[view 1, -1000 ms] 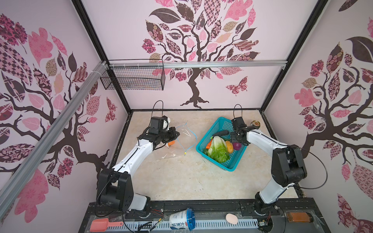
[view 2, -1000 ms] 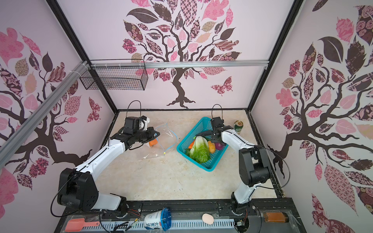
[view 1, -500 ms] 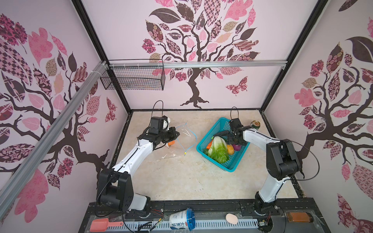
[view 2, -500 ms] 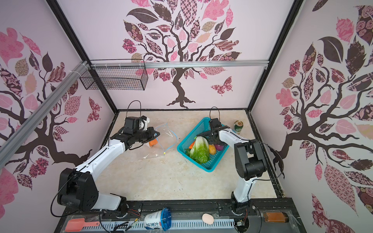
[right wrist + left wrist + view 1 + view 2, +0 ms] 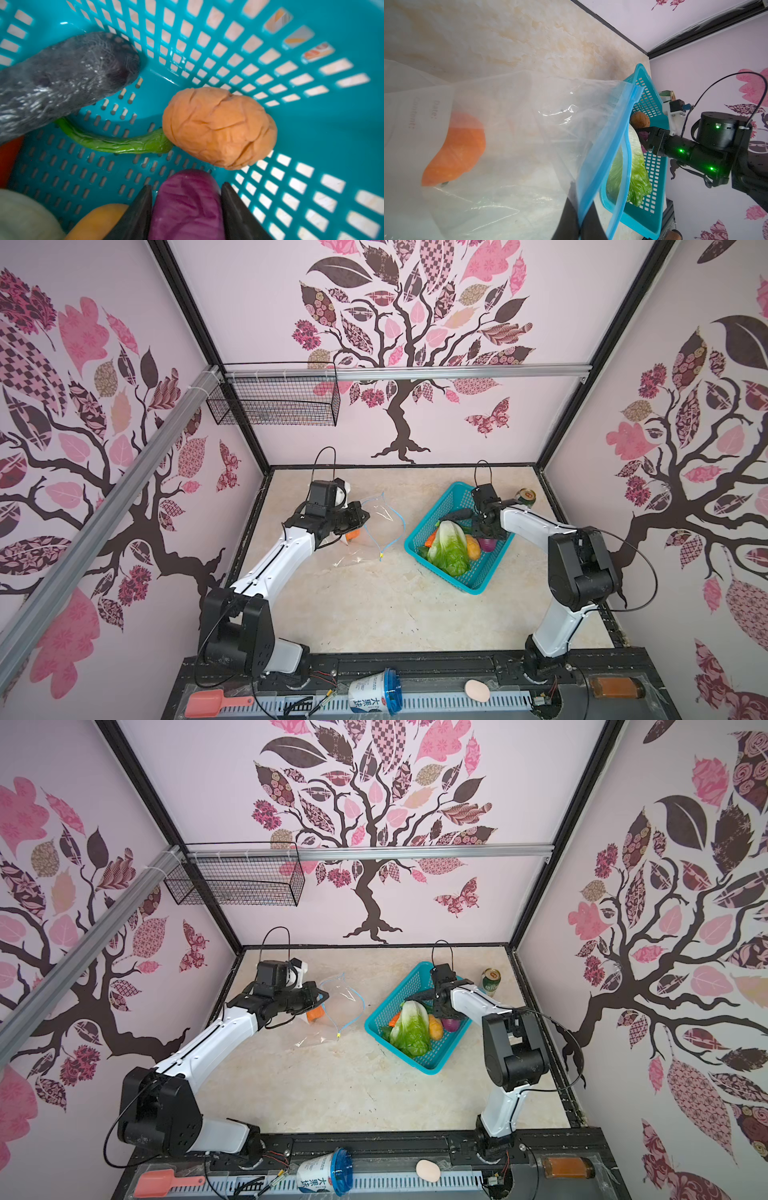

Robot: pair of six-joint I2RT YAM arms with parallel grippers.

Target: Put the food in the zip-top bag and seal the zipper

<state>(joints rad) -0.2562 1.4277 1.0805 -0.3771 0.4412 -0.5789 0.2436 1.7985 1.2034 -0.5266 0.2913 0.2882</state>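
As the purple onion (image 5: 187,212) sits between the fingers of the right gripper (image 5: 187,186), the step in hand is, I judge, the picking of a piece of food. The onion lies on the floor of the teal basket (image 5: 311,133), near the basket wall on the right arm's side and just beside the tan potato (image 5: 220,126). Its long axis runs along the fingers, and its rounded end points toward the potato. The fingers lie against both its flanks, so the gripper grasps it, but it is not lifted yet.

Outside the basket, on the side away from the right arm, lies the zip-top bag (image 5: 529,124). Its mouth is turned toward the basket and one orange piece (image 5: 456,149) is inside. The left gripper (image 5: 580,207) is clenched on the zipper (image 5: 606,153) and holds the mouth up.

The next move probably calls for a straight lift over the basket wall, and then for entering the mouth end first.
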